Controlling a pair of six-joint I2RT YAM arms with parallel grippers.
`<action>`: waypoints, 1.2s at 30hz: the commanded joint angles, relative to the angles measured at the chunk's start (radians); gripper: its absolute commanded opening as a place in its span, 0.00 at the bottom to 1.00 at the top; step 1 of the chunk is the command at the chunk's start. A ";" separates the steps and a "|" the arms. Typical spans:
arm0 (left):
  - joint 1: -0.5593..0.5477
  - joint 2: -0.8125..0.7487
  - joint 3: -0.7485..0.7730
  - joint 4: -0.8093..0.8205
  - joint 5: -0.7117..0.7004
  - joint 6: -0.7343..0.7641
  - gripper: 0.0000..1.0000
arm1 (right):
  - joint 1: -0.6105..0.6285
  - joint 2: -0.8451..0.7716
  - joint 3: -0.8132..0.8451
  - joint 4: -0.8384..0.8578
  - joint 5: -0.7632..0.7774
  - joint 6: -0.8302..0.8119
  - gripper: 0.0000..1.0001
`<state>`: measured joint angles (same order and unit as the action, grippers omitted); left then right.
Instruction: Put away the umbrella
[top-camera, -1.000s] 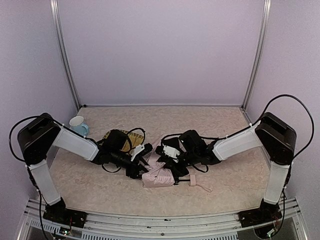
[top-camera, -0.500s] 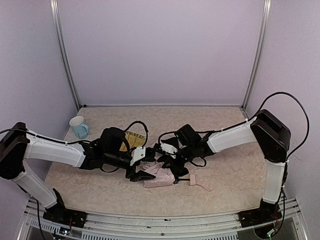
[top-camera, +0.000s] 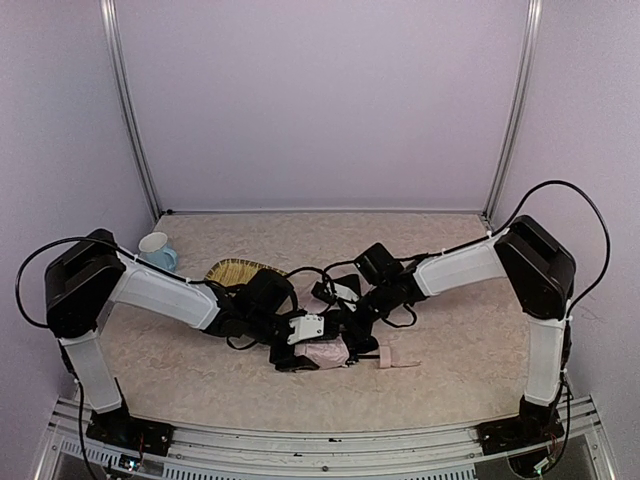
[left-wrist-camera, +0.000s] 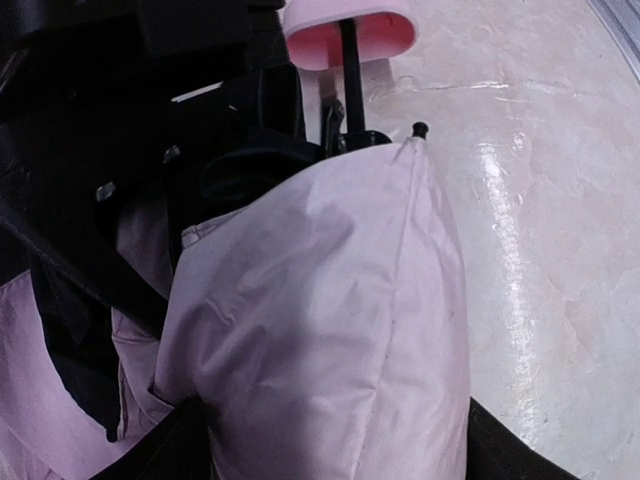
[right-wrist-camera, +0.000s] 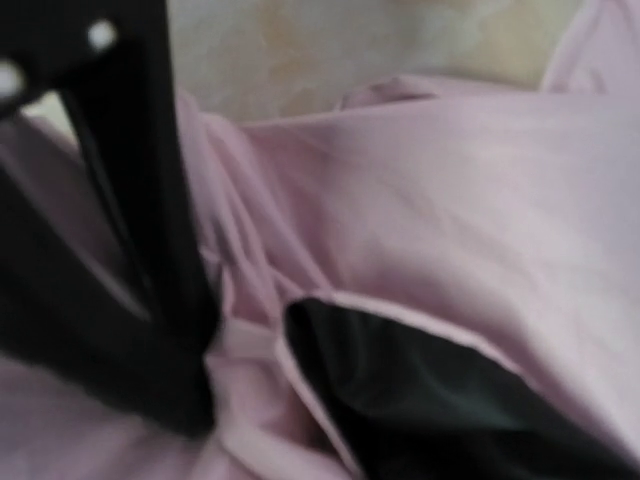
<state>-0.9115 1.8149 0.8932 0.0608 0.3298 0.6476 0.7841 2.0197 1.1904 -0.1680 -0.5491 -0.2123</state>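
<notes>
Umbrella (top-camera: 325, 352), collapsed into a loose pale pink bundle with black lining showing, lies on the table (top-camera: 470, 370) between both arms; its small pink handle (top-camera: 388, 359) projects rightward on a thin black shaft (left-wrist-camera: 349, 75). Left gripper (top-camera: 300, 345) is open, closing over a bulging fabric fold; right gripper (top-camera: 350, 318) presses into the canopy, its jaw state indeterminate. Step in hand, by judgement: gathering the fabric. Next move calls for tightening folds around the shaft.

I see a mottled beige worktop (top-camera: 450, 370) carrying three items. The umbrella (top-camera: 325, 352) lies bunched near the middle, its pink handle (top-camera: 388, 359) resting on the surface to the right. A woven tray (top-camera: 232, 270) and a pale blue cup (top-camera: 157, 250) sit toward the back left.
</notes>
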 joint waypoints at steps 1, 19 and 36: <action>-0.006 0.102 0.069 -0.143 -0.053 -0.019 0.69 | -0.022 0.023 -0.026 -0.153 -0.036 0.039 0.00; 0.062 0.349 0.289 -0.505 0.392 -0.197 0.36 | -0.113 -0.746 -0.344 -0.033 0.322 -0.030 0.55; 0.094 0.485 0.435 -0.703 0.533 -0.205 0.28 | 0.282 -0.515 -0.398 0.097 0.560 -0.435 0.95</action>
<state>-0.8040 2.1883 1.3861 -0.4141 0.9451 0.4957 1.0569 1.4288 0.7334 -0.0532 -0.0120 -0.5613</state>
